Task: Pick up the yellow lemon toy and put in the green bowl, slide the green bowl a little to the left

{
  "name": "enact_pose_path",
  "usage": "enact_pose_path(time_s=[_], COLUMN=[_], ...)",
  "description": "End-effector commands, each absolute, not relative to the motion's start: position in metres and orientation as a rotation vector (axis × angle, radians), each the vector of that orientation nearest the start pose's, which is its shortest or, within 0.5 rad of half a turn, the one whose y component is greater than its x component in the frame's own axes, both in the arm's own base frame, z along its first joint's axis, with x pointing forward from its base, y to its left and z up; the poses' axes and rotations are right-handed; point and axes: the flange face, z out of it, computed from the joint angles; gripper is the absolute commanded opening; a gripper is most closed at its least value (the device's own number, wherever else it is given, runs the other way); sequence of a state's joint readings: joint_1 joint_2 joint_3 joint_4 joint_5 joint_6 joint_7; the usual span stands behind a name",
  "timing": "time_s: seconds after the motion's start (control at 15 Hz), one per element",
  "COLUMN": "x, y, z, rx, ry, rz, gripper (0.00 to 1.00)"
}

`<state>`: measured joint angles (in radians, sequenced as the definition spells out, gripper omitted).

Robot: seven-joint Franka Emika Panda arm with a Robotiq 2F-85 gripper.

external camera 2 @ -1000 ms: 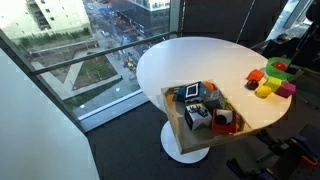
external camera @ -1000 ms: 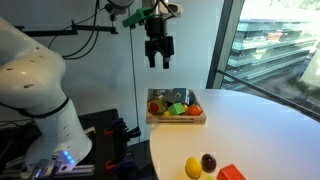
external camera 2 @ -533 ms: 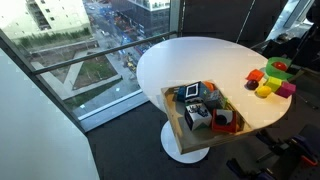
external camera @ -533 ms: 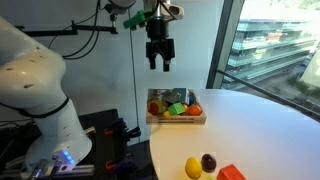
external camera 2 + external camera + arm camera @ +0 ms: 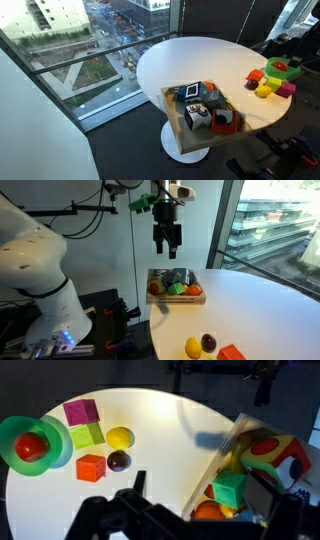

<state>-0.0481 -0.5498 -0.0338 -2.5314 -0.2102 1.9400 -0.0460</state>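
Note:
The yellow lemon toy (image 5: 120, 437) lies on the white round table next to a dark maroon fruit toy (image 5: 118, 460); it also shows near the table's front edge in an exterior view (image 5: 193, 347). The green bowl (image 5: 10, 435) sits at the far left of the wrist view and holds a red round toy (image 5: 32, 447). My gripper (image 5: 166, 248) is open and empty. It hangs high in the air above the wooden tray (image 5: 176, 298), far from the lemon and the bowl. In the wrist view its fingers (image 5: 205, 500) frame the tray's edge.
A magenta block (image 5: 80, 412), a green block (image 5: 87, 435) and a red-orange block (image 5: 90, 467) lie between the bowl and the lemon. The wooden tray (image 5: 228, 448) holds several toys and sits at the table's edge (image 5: 178, 128). A window stands beyond the table.
My gripper has moved slightly sideways and a little down above the tray. The toys and the bowl have not moved.

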Motion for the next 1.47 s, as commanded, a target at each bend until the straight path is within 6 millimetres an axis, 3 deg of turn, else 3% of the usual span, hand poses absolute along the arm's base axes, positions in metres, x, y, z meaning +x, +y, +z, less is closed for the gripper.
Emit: enact_pose_path(time_s=[0.0,0.47,1.0,1.2,1.27,1.4], x=[0.378,0.382,0.387,0.390,0.388,0.388], y=[-0.076,-0.127,-0.168,-0.177,-0.168,-0.169], z=[0.450,0.407,0.351,0.344,0.343,0.339], rx=[-3.297,-3.261,-3.254,-3.277,-3.252,-3.252], ry=[0.004,0.164,0.263,0.273,0.288,0.288], rz=[0.058,0.092,0.105,0.113,0.122,0.134], gripper=[1.00,1.00,1.00,1.00,1.00,1.00])
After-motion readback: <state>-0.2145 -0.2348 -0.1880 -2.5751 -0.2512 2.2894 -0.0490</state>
